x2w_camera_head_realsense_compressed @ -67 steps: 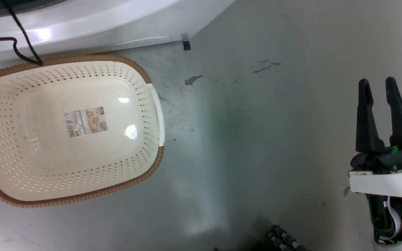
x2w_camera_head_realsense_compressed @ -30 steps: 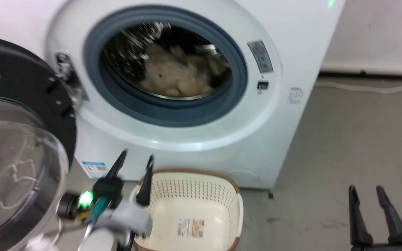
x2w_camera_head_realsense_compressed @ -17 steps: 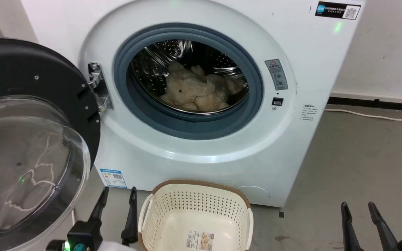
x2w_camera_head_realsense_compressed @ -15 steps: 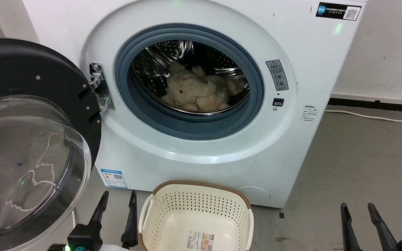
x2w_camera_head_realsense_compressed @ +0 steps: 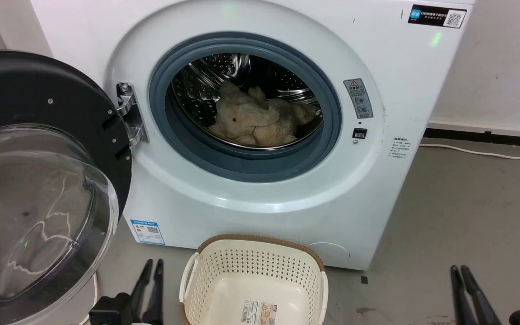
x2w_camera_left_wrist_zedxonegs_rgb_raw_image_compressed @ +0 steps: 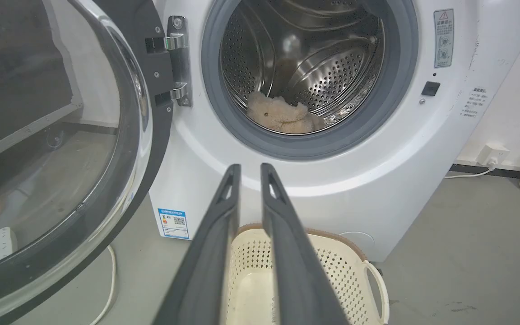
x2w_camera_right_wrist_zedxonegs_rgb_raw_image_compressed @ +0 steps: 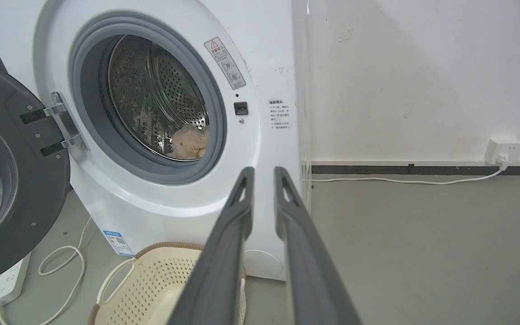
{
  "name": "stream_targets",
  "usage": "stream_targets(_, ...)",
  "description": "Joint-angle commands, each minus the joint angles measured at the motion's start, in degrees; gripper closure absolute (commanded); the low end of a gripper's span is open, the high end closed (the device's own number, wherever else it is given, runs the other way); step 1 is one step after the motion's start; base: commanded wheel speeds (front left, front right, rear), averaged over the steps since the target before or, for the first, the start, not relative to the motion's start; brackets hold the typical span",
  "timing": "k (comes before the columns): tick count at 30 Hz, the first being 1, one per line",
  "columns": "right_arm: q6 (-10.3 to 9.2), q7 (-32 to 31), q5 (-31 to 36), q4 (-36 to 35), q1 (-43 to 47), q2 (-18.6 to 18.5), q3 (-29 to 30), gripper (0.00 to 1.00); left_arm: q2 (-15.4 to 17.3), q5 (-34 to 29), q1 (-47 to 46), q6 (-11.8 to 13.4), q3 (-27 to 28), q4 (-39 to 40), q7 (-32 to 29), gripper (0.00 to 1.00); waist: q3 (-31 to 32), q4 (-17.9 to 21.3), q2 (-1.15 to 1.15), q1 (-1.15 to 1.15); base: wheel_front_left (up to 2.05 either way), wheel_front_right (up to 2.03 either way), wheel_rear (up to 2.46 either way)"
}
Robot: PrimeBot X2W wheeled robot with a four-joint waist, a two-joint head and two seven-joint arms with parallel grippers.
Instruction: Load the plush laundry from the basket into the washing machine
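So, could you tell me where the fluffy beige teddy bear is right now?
In the head view's upper centre, the teddy bear lies at the bottom of the white washing machine's steel drum, behind the grey gasket, above the cream perforated basket.

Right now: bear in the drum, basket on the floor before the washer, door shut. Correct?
No, the door stands wide open, as the head view shows. The rest holds: the bear lies in the drum, and the basket sits before the washer.
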State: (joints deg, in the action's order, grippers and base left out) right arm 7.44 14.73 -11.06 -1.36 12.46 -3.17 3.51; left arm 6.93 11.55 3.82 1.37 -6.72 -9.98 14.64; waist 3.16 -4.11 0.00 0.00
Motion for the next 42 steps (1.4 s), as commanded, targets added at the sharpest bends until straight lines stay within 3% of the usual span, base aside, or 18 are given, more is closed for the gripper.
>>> stream_targets(1,0.0,0.0,0.0,0.0,0.0,0.0,0.0,1.0,0.0,0.0,0.0,0.0,0.0,0.0,0.0,1.0,0.0,0.0,0.0,0.0,0.0,0.0,0.0)
stream_targets(42,0.01,-4.8,3.6,0.4,-4.1,0.1,-1.2,1.0,-1.3,-3.8,-1.3,-0.5,2.2,3.3,-4.8,1.0,-1.0,1.4,0.0,0.0,0.0,0.0,0.0)
